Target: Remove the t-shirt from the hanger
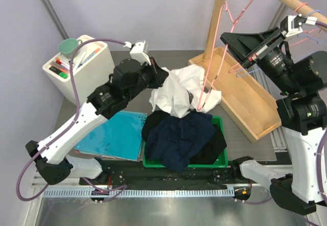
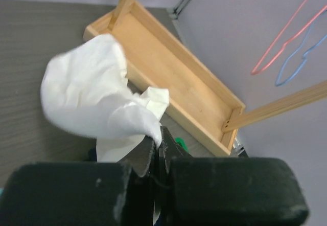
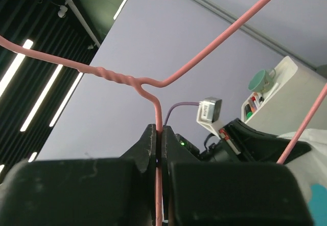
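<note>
Centre of the overhead view, the crumpled white cotton t-shirt (image 1: pixel 179 90) hangs bunched above a green plastic bin (image 1: pixel 223 157) of dark clothes on the table. The left arm (image 1: pixel 110 95) reaches in from the left, its jaws pinched tight on a fold of the white cloth. Upper right, the right arm (image 1: pixel 286 65) has its jaws clamped on the thin pink wire hanger (image 3: pixel 148 84), whose lower end lies against the shirt's right edge.
</note>
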`<action>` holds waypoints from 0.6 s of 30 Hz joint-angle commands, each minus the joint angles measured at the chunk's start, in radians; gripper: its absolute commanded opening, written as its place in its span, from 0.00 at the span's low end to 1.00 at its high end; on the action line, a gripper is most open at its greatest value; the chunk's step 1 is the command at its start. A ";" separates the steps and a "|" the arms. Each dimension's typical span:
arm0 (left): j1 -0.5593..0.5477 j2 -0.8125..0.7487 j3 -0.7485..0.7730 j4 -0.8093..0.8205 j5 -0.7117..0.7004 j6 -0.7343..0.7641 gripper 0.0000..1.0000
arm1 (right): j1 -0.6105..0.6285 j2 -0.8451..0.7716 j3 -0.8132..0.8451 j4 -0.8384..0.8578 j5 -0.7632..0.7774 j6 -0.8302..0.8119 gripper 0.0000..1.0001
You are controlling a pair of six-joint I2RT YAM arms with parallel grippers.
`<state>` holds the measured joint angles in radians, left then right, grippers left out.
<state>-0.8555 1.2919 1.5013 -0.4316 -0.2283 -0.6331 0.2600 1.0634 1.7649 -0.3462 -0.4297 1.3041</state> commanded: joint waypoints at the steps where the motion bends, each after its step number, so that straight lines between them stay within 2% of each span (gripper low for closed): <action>1: 0.016 -0.037 0.185 0.045 0.125 0.098 0.00 | 0.004 -0.014 0.028 -0.043 0.045 -0.132 0.01; 6: 0.018 0.010 0.387 0.045 0.337 0.084 0.00 | 0.002 -0.025 0.010 -0.063 0.115 -0.181 0.01; 10: 0.016 0.055 0.583 0.065 0.504 -0.003 0.00 | 0.004 -0.029 -0.011 -0.065 0.140 -0.187 0.01; 16: 0.016 0.076 0.663 0.283 0.670 -0.178 0.00 | 0.002 -0.036 -0.035 -0.065 0.169 -0.197 0.01; 18: 0.016 0.105 0.713 0.346 0.750 -0.278 0.00 | 0.004 -0.034 -0.038 -0.065 0.172 -0.197 0.01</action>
<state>-0.8375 1.3579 2.1338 -0.3035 0.3264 -0.7330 0.2600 1.0370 1.7264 -0.4465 -0.2852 1.1309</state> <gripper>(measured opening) 0.003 0.047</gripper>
